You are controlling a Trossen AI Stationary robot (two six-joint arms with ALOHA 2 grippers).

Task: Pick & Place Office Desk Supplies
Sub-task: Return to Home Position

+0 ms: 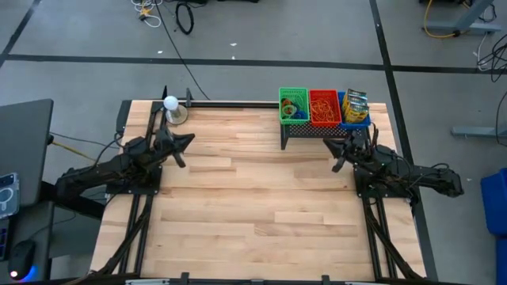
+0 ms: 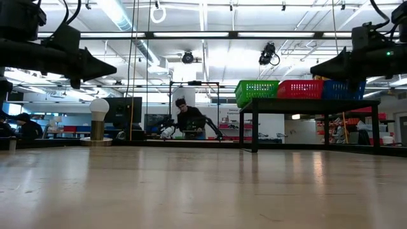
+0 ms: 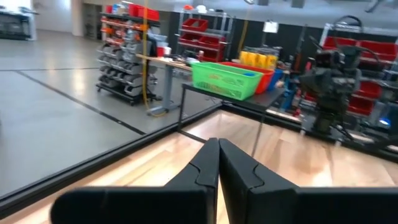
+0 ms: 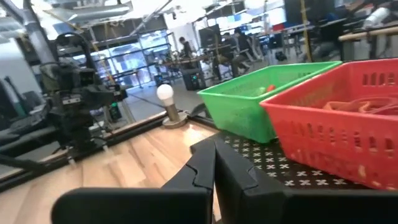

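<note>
Grey floor [image 1: 301,32], dark lines [image 1: 238,62], shelving racks [image 3: 124,56], bright ceiling lights [image 2: 117,11]; person [image 2: 189,117] far off

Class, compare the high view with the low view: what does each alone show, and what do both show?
Only the high view: the bins' contents, such as red and orange rubber bands. Only the low view: a person in the room behind. Both: the green bin, red bin and blue bin on the black rack, the white light bulb, and the left tool and right tool.
</note>
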